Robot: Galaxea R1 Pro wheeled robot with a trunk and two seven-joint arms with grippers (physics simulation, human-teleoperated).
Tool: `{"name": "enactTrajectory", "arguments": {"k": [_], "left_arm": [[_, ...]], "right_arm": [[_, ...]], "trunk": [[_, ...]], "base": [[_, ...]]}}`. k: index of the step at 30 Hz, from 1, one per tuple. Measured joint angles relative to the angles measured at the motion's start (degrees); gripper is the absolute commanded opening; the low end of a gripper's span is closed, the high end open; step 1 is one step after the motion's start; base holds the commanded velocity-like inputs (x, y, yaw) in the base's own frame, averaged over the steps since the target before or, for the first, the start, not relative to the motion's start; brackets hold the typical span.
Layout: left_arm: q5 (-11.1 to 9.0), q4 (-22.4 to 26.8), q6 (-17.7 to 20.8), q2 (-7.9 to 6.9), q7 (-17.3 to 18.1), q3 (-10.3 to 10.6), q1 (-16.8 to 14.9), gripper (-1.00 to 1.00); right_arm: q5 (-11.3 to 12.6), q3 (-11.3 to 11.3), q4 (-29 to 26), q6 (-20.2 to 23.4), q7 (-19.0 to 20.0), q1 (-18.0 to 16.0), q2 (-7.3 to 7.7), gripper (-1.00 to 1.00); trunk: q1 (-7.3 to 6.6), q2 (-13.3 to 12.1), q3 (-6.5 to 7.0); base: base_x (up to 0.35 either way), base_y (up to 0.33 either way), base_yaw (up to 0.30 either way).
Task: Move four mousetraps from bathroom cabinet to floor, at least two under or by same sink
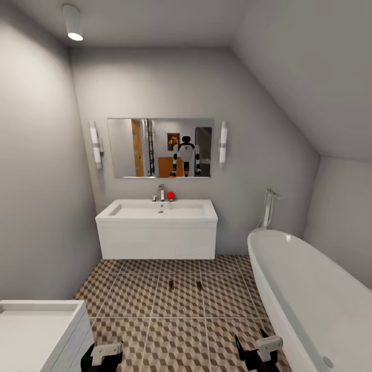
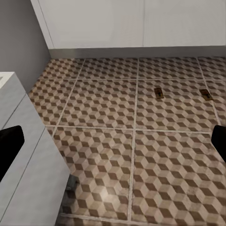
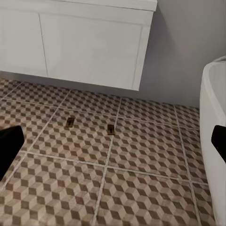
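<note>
You're facing the sink [image 1: 157,209] on its white vanity, with a mirror [image 1: 160,148] above it and a tub [image 1: 310,299] on the right. The floor [image 1: 181,330] is that cube-pattern tile. Two mousetraps are lying on it, well ahead of both end effectors and just in front of the vanity: one [image 1: 171,283] on the left, the other [image 1: 199,284] just beside it, apart. They're tiny, so no wire detail or red mark is readable. No writing anywhere I can read. Left end effector [image 1: 101,356] and right end effector [image 1: 258,354] are cut off at the frame bottom; in the wrist views both look spread wide, holding nothing. There's a second white unit [image 1: 36,330] beside your left one.
</note>
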State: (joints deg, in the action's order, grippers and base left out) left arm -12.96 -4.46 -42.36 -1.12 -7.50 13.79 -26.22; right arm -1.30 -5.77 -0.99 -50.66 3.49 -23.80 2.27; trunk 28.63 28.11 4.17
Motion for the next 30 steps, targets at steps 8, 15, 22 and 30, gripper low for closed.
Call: {"name": "enactTrajectory", "arguments": {"k": [8, 15, 22, 30], "left_arm": [[0.00, 0.00, 0.00, 0.02, 0.00, 0.03, 0.00, 1.00], [0.00, 0.00, 0.01, 0.04, 0.00, 0.01, 0.00, 1.00], [0.00, 0.00, 0.00, 0.03, -0.02, -0.01, 0.00, 1.00], [0.00, 0.00, 0.00, 0.04, -0.01, 0.02, 0.00, 1.00]], "right_arm": [[0.00, -0.03, 0.00, 0.00, -0.02, 0.00, 0.00, 1.00], [0.00, -0.01, -0.01, 0.00, -0.01, 0.00, 0.00, 1.00], [0.00, -0.01, -0.01, 0.00, -0.02, 0.00, 0.00, 1.00], [0.00, -0.02, 0.03, 0.00, -0.02, 0.00, 0.00, 1.00]], "trunk": [[-1.76, -3.21, 0.71], [-2.86, -5.24, 0.98], [-2.86, -5.24, 0.34], [-2.86, -5.24, -0.39]], "base": [[0.000, 0.000, 0.000], [0.000, 0.000, 0.000], [0.000, 0.000, 0.000], [0.000, 0.000, 0.000]]}}
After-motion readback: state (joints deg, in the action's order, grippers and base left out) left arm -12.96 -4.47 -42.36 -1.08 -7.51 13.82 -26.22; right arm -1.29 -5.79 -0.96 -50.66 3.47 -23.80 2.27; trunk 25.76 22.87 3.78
